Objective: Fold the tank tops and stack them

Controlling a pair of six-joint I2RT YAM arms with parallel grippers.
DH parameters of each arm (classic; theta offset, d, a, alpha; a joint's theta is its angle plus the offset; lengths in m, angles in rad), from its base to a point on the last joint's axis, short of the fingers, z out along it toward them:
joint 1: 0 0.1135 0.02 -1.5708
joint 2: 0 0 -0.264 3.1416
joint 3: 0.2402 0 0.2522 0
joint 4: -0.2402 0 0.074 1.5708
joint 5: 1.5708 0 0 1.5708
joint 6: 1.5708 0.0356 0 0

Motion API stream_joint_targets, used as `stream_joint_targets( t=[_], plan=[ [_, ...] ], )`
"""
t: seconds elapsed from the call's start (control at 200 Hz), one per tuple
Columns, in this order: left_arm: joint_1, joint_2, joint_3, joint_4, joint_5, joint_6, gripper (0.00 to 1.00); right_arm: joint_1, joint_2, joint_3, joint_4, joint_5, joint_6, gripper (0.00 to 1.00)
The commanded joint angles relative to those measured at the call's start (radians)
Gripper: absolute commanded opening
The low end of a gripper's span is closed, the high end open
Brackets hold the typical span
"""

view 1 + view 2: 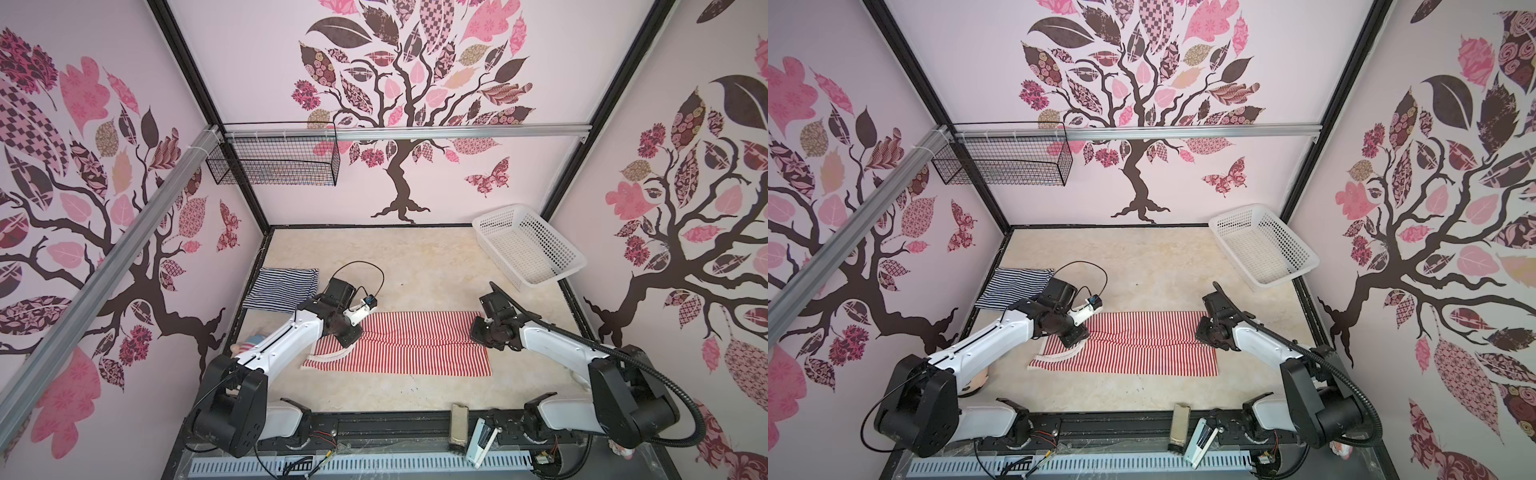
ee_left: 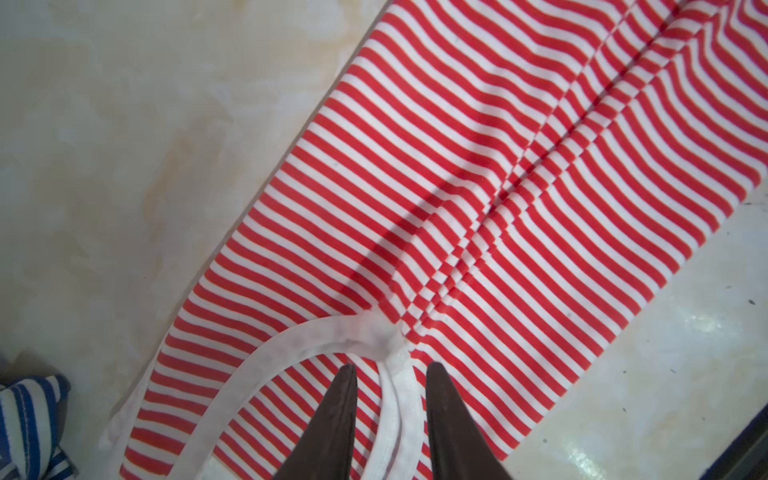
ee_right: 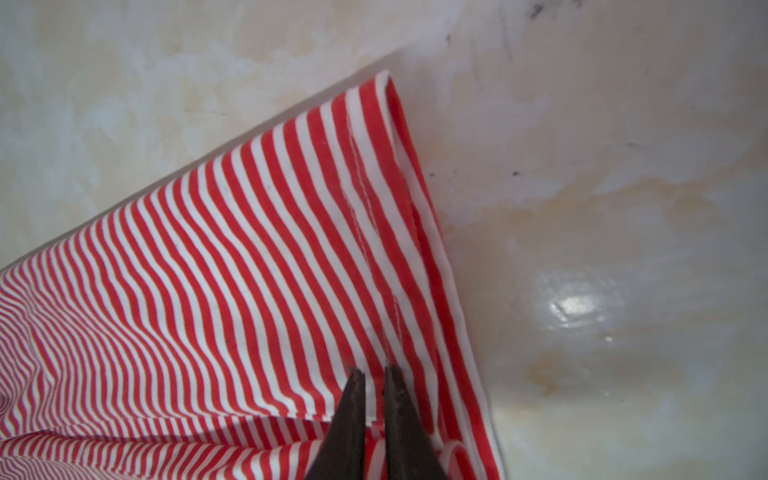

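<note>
The red-and-white striped tank top (image 1: 407, 345) (image 1: 1133, 347) lies flat mid-table, folded lengthwise, with its straps at the left end. My left gripper (image 1: 346, 340) (image 2: 390, 370) is low over that end. Its jaws are apart on either side of the white strap trim (image 2: 395, 399), so it is open. At the right end my right gripper (image 1: 478, 332) (image 3: 374, 372) is shut on the red top's hem edge (image 3: 390, 232), with a fold of cloth pinched between the tips. The navy-and-white striped tank top (image 1: 282, 289) (image 2: 29, 415) lies folded at the back left.
A white perforated basket (image 1: 494, 212) stands tilted at the back right corner. A plush doll (image 1: 249, 345) lies at the left edge, partly hidden under my left arm. A black wire basket (image 1: 274, 162) hangs on the back wall.
</note>
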Motion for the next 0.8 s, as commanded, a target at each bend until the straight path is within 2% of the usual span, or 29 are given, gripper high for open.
stream_joint_targets(
  t=[0.0, 0.145, 0.355, 0.485, 0.62, 0.795],
  plan=[
    [0.080, 0.047, 0.047, 0.043, -0.083, -0.024, 0.35, 0.004, -0.006, 0.058, -0.024, 0.018, 0.006, 0.15],
    [0.093, 0.169, 0.074, 0.082, -0.228, -0.011, 0.35, 0.004, 0.086, 0.104, 0.010, 0.002, 0.004, 0.15],
    [0.092, 0.324, 0.135, 0.068, -0.285, -0.003, 0.35, 0.004, 0.223, 0.143, 0.044, 0.012, 0.013, 0.15],
    [0.092, 0.396, 0.195, 0.054, -0.296, 0.022, 0.35, 0.004, 0.251, 0.131, 0.031, 0.037, 0.034, 0.16],
    [0.087, 0.523, 0.333, 0.033, -0.300, 0.044, 0.35, 0.003, 0.228, 0.099, -0.007, 0.070, 0.077, 0.16],
    [0.042, 0.766, 0.653, -0.046, -0.330, 0.069, 0.35, 0.012, 0.101, 0.019, -0.049, 0.079, 0.123, 0.17]
  ],
)
